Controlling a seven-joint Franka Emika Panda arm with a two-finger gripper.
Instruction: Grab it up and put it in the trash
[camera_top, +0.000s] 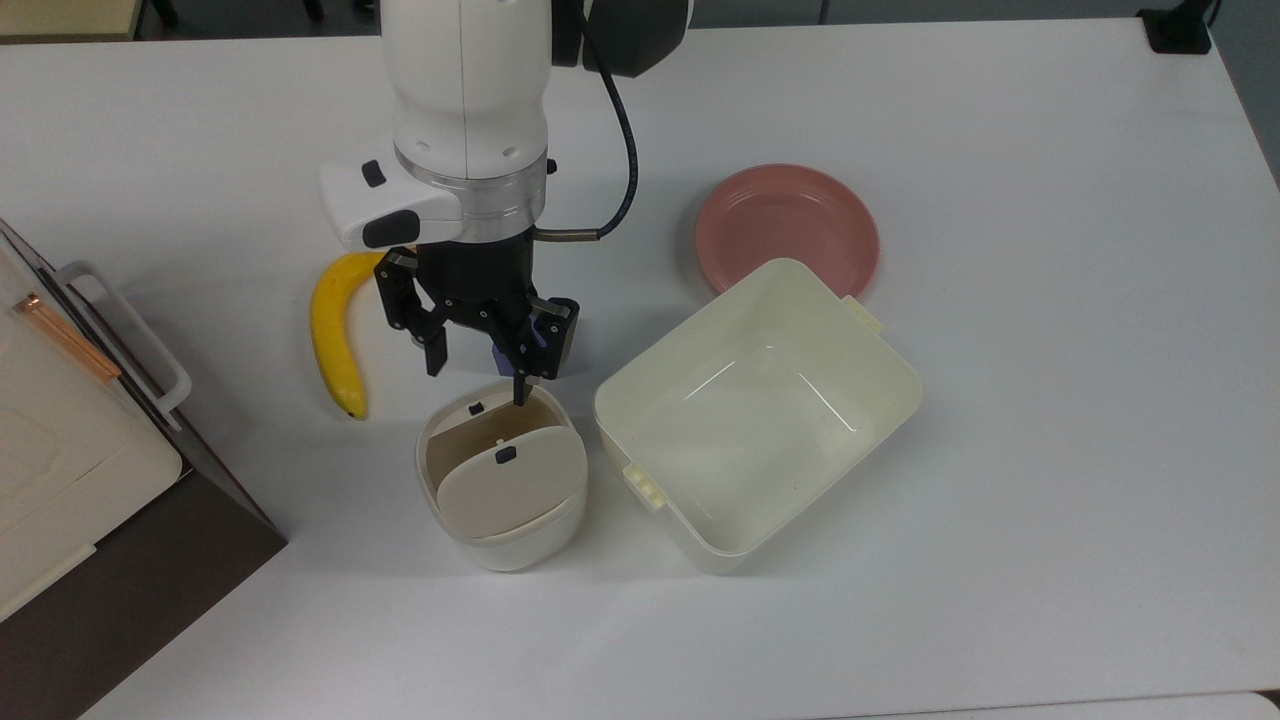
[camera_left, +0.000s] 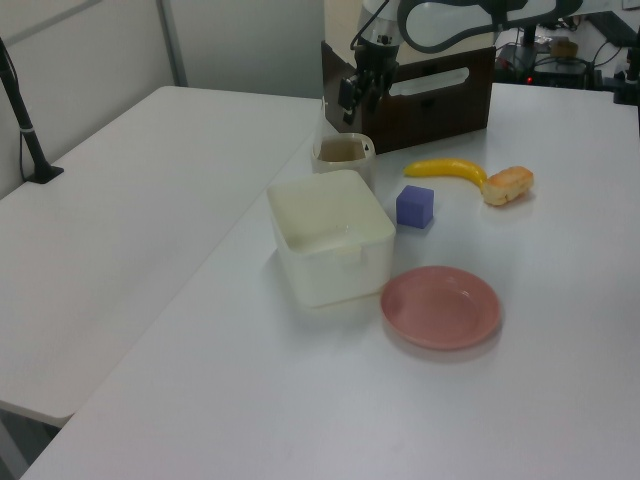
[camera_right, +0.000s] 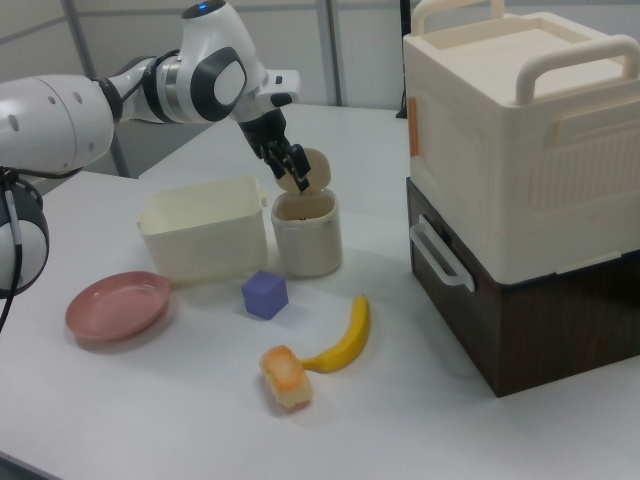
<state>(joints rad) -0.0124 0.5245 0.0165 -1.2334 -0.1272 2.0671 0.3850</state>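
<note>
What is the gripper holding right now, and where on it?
Nothing. The gripper is open above the swing-lid bin, with nothing between its fingers.

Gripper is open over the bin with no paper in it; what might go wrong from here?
1. One fingertip sits just above the trash bin's rim; a sideways retreat might nudge or tip the bin.
2. The swing lid is tilted open, and the paper ball isn't visible, so the drop is unconfirmed.
</note>
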